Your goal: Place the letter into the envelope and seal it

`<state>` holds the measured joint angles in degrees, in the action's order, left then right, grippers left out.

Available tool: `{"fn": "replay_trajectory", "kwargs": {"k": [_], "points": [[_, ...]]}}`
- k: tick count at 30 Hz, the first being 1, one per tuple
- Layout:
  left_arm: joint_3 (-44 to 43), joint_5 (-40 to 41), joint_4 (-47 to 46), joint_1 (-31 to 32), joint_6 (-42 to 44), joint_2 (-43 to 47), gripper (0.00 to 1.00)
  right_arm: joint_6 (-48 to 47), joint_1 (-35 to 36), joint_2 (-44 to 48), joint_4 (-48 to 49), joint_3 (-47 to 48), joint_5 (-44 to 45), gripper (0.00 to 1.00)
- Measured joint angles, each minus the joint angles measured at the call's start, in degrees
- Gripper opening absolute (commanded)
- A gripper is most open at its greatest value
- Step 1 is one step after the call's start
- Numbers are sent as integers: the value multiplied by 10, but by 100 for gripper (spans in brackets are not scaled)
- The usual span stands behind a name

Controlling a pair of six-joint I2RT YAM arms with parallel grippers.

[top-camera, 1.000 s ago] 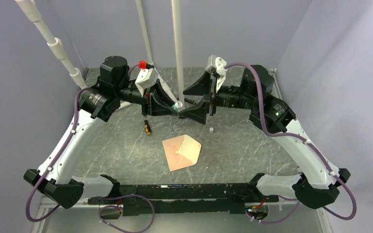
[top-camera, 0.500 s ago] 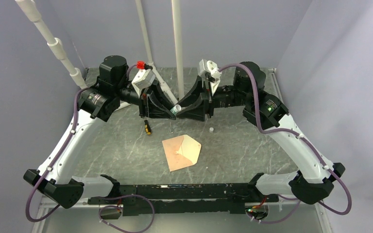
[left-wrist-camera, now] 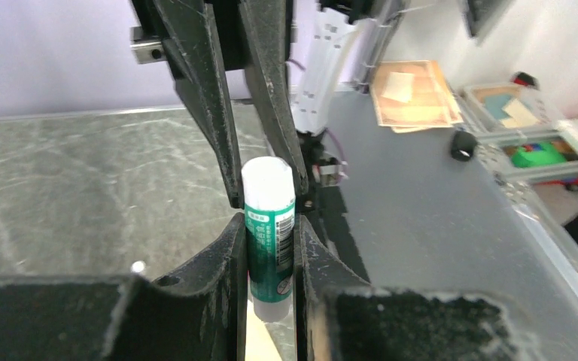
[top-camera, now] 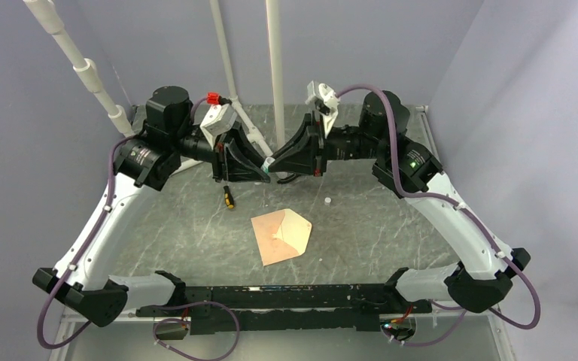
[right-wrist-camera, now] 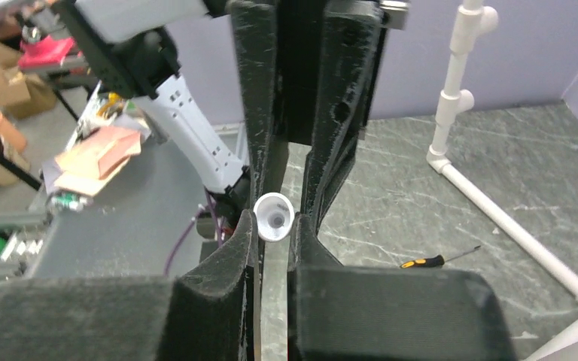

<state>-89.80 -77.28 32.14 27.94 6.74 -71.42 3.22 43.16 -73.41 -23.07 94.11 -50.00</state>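
The peach envelope (top-camera: 273,241) lies flat on the table's middle, its paler pointed flap (top-camera: 299,229) open to the right. The letter is hidden; I see no separate sheet. Above the table's back, both grippers meet tip to tip on a glue stick (left-wrist-camera: 269,241) with a green label. My left gripper (top-camera: 266,170) (left-wrist-camera: 269,226) is shut on the stick's body. Facing it, my right gripper (top-camera: 278,166) (right-wrist-camera: 275,226) is shut on the stick's white end (right-wrist-camera: 274,216). Both hang well behind the envelope.
A yellow-handled screwdriver (top-camera: 228,198) (right-wrist-camera: 425,262) lies behind and left of the envelope. A small white piece (top-camera: 328,201) sits on the table to the right. White pipes (top-camera: 275,75) rise at the back, and one pipe (right-wrist-camera: 497,218) runs along the floor.
My right gripper has moved left to the left gripper and closed its jaws onto the glue stick's white end. The left gripper has kept its hold. The envelope has not moved.
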Motion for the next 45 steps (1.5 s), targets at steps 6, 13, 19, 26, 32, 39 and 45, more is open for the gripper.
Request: {"fn": "replay_trajectory", "kwargs": {"k": [6, 13, 19, 26, 32, 39, 45], "points": [[14, 173, -21, -9, -13, 27, 2, 112, 10, -13, 41, -11, 163, 0], [40, 397, -48, -7, -20, 30, 2, 229, 46, -62, 25, 12, 439, 0], [52, 458, -46, 1, -10, 22, 2, 277, 60, -89, -5, 31, 521, 29], [39, 311, 5, 2, 50, 20, 3, 200, 31, -33, 22, -26, 408, 74], [2, 170, 68, 3, 90, 6, 2, 104, 10, 7, 0, -15, 248, 68], [-17, 81, 99, 3, 106, -20, 2, 23, 9, -1, -53, 26, 103, 50], [-17, 59, 106, 3, 110, -23, 2, 23, 9, -28, -56, 26, 49, 47]]}}
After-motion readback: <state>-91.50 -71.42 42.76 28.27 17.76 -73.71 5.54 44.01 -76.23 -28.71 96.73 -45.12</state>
